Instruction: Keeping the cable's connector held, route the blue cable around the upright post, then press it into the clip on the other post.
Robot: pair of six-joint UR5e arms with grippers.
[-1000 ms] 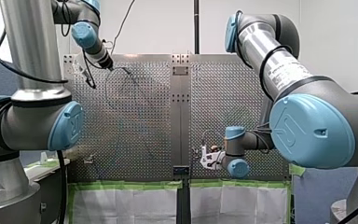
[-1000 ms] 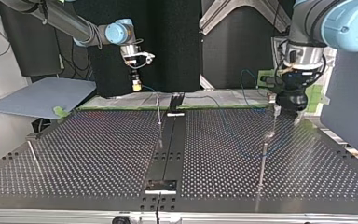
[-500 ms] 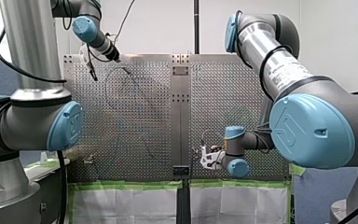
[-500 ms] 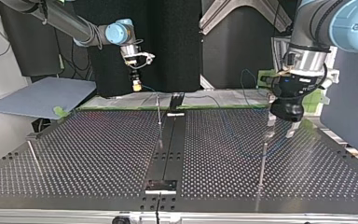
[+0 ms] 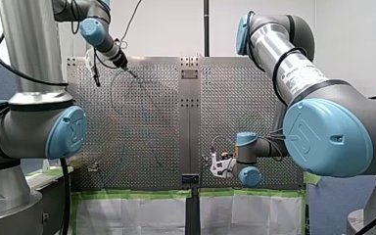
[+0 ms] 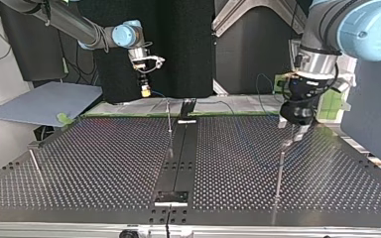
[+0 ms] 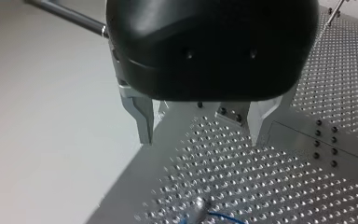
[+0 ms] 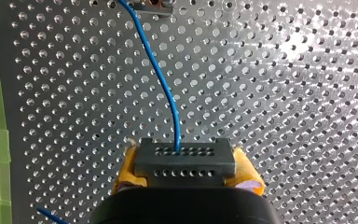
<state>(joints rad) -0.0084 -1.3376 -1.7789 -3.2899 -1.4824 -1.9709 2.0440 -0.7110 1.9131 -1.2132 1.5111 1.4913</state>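
Dark grey multi-hole connector (image 8: 184, 161) is clenched by right gripper (image 8: 185, 171). Left gripper (image 7: 200, 135), spread and empty, is poised over slim metal post (image 6: 279, 171), top view's right. Thin blue cable (image 8: 161, 79): routing unconfirmed, clipping judged outstanding.

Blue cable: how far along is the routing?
Done: the connector is clamped in my right hand, with the blue cable trailing from it across the table. In hand: my left hand hovers open and empty above the post. Left: gripping the cable, wrapping the post and pressing it in. None of these looks done.
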